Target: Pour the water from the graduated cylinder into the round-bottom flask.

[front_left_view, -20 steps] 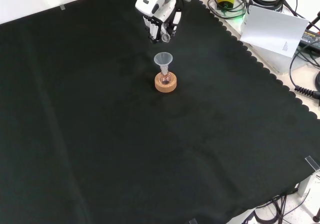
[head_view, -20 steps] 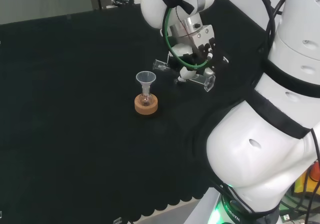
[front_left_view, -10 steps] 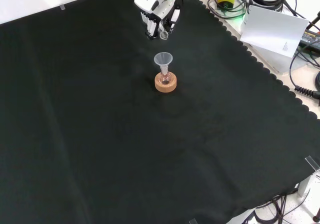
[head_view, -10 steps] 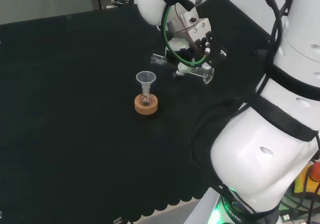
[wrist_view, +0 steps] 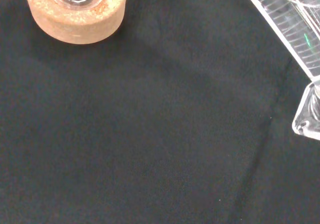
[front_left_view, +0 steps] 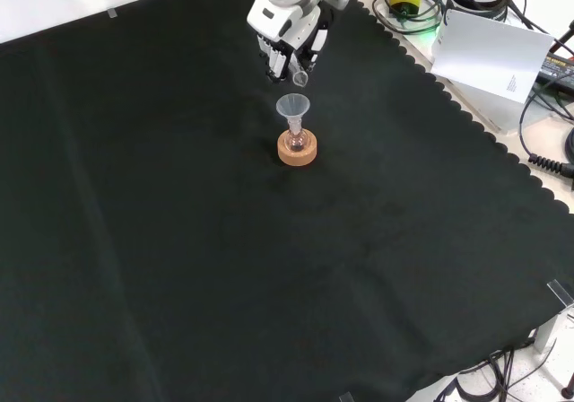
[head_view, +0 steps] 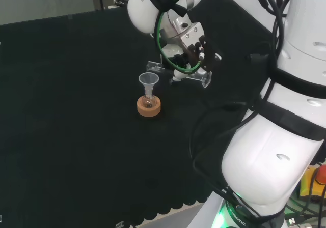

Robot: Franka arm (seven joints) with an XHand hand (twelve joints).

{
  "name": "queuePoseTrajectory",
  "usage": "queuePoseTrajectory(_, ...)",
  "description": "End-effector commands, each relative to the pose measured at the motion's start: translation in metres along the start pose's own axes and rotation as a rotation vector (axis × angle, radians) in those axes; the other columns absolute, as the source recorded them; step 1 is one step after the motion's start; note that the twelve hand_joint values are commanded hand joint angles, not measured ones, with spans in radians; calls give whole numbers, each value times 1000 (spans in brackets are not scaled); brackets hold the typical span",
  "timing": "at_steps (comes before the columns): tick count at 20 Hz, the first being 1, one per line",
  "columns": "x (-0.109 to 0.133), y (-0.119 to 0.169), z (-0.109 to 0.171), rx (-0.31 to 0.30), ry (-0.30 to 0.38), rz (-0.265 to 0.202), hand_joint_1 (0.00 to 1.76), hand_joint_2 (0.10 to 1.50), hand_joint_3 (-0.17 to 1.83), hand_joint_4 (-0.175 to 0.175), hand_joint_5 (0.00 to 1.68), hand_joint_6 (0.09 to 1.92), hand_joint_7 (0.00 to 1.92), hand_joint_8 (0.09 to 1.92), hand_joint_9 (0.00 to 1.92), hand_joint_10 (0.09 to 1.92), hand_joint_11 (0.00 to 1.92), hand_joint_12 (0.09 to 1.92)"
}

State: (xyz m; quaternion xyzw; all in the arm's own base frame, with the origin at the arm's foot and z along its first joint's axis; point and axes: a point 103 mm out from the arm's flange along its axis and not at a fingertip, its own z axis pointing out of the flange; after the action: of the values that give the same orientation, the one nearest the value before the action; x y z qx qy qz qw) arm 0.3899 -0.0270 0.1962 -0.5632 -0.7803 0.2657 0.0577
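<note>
Glass graduated cylinder (head_view: 178,74) — clasped sideways in the hand (head_view: 189,55) — beside the funnel (head_view: 148,79).

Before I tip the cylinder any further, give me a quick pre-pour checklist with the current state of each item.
1. Graduated cylinder held in the hand: ok, fingers are curled round it and it lies almost level.
2. Funnel seated in the round-bottom flask: ok, it stands upright.
3. Flask on its cork ring: ok, centred and upright.
4. Cylinder's mouth over the funnel: not ok; in the head view it sits just above the rim's far edge, not over the middle.
5. Water left in the cylinder: cannot tell, the glass is too clear.
6. Spill on the black cloth: ok, none visible.
</note>
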Motion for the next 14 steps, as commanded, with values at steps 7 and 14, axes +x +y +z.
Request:
queuePoseTrajectory(7,-5,5,5,49,-105,92,1140,1251,-175,-175,898,1165,1469,254,1650,87,1371,642)
queuePoseTrajectory(14,-6,4,2,48,-144,97,1140,1251,-175,-175,897,1167,1470,252,1651,87,1370,641)
